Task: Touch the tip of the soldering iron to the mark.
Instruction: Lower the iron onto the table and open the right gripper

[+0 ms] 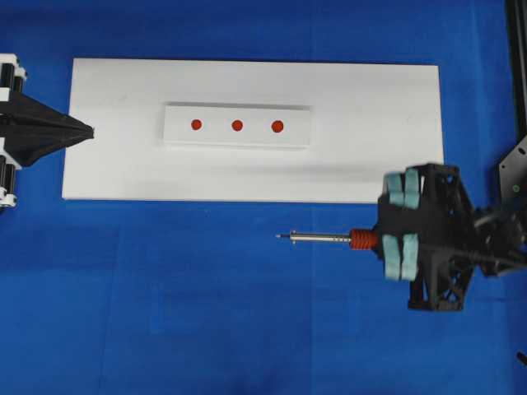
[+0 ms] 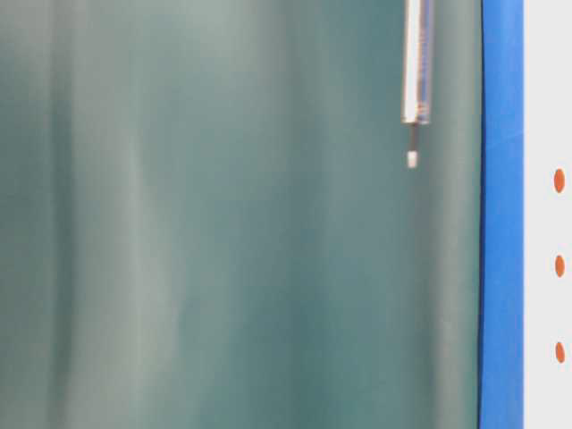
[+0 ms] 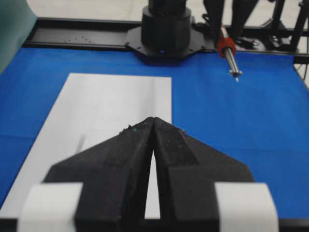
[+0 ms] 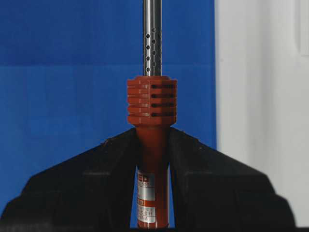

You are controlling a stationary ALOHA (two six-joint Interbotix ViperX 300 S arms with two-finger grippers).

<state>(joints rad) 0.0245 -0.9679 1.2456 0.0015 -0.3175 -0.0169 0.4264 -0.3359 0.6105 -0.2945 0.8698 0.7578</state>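
Between right-arm fingers [image 4: 203, 174], soldering iron [image 4: 152, 121] label, hidden overhead.

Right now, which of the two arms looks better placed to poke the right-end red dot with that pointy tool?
The right. Its gripper already clamps the soldering iron, tip nearing the mark. The left gripper sits shut and empty at the board's far end.

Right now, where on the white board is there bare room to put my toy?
Bare board lies right of the dotted strip and along the front edge. The left end is crowded by the left hand.
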